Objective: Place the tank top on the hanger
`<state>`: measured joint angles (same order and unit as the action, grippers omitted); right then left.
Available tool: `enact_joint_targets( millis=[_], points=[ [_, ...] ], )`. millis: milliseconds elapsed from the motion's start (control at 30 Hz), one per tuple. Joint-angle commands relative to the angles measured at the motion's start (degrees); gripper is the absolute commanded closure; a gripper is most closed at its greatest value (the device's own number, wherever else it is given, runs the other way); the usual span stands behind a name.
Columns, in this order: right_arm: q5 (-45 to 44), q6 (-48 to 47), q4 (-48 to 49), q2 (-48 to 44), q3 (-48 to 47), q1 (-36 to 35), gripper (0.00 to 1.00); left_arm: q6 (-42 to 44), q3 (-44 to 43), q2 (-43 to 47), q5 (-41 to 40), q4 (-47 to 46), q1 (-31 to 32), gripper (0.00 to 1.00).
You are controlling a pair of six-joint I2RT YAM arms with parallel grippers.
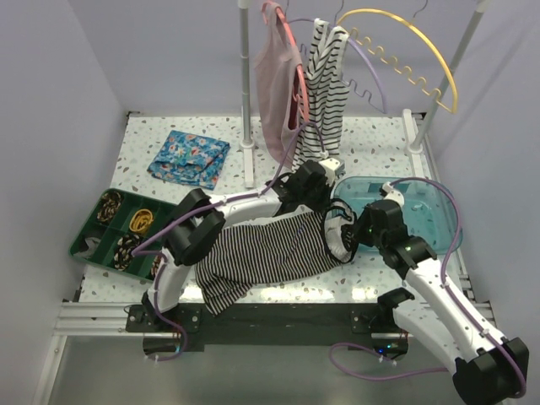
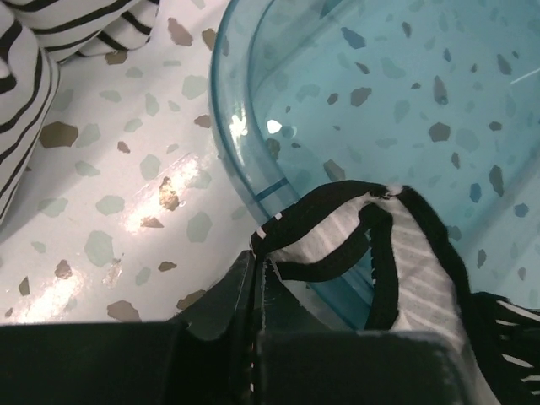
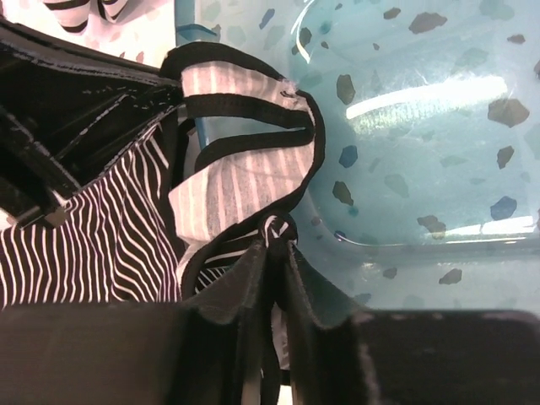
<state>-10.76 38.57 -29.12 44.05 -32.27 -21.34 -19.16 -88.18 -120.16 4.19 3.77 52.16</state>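
I hold the left claw and right claw pinched on the strap end of the top, lying by the tub, to spread it for the hanger overhead.

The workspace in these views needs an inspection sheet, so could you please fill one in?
Surface: speckled white table, no spills seen.
Job's things: tank top lying mostly flat between the arms, its strap end by the blue tub; yellow hanger bare, up at the rack.
Clutter: blue tub, green tray of small items, floral cloth; pink top and striped garment hanging at the rack.
Hands: left hand and right hand both shut on the tank top near its straps.
Cables: purple cables looping along both arms.
Surroundings: pale walls.
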Motion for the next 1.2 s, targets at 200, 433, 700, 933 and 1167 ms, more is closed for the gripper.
enact_joint_targets(
  millis=[200, 433, 700, 933, 1167],
  points=[
    [4.0, -2.2, 1.7, 1.8, -8.1, 0.1, 1.0, -10.7, 12.5, 16.3, -26.3, 4.3, -0.8, 1.0],
    [5.9, -3.1, 4.9, 10.3, -16.8, -2.1, 1.0, -17.1, 28.1, 41.5, -33.7, 5.4, -6.2, 1.0],
    [1.4, -6.6, 2.0, 18.0, -40.7, -3.2, 1.0, -14.1, 19.2, 55.3, -42.8, 11.0, -7.2, 1.0],
    [1.8, -9.0, -2.5, 28.5, -65.8, -3.2, 1.0, -8.0, 5.8, 57.3, -47.4, 12.0, -7.2, 1.0],
    [6.0, -7.1, 1.5, 24.1, -56.0, -3.2, 1.0, -11.1, 12.0, 60.4, -44.8, 15.4, -7.2, 1.0]
  ],
)
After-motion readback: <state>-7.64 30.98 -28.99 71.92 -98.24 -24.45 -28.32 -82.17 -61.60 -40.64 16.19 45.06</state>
